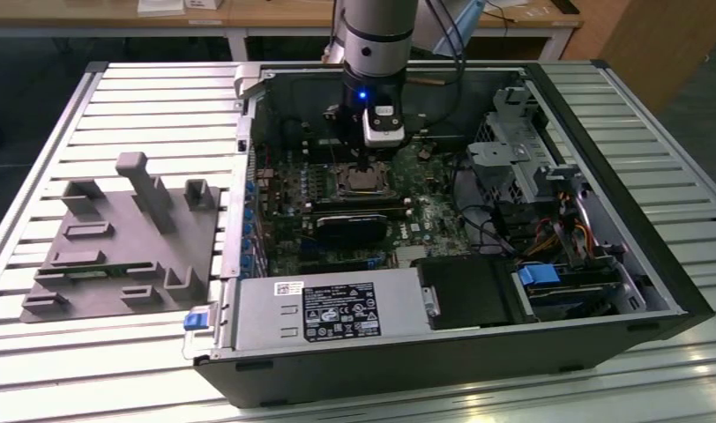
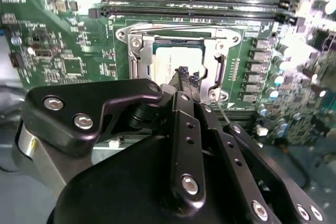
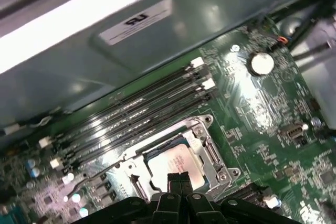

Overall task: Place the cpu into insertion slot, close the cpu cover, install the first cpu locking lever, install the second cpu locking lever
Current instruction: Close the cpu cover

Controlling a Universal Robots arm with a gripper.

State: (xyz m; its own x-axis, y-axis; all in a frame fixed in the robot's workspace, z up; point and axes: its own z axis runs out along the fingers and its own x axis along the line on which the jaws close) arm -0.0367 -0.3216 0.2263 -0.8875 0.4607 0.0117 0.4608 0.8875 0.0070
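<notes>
Arm reaches down into open computer case (image 1: 452,366) on slatted table (image 1: 135,88). Hand (image 2: 187,74) pinched fully closed, gripping nothing, tips just above cpu (image 2: 169,62). Cpu sits in insertion slot (image 1: 338,179), cpu cover (image 2: 218,71) flat around it. Exterior view: black block (image 1: 352,225) at slot's 6 o'clock.

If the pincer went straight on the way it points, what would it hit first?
Probably the cpu, on its metal top inside the cpu cover window. The pincer hangs just above it in both wrist views. The remaining gap is unclear.
</notes>
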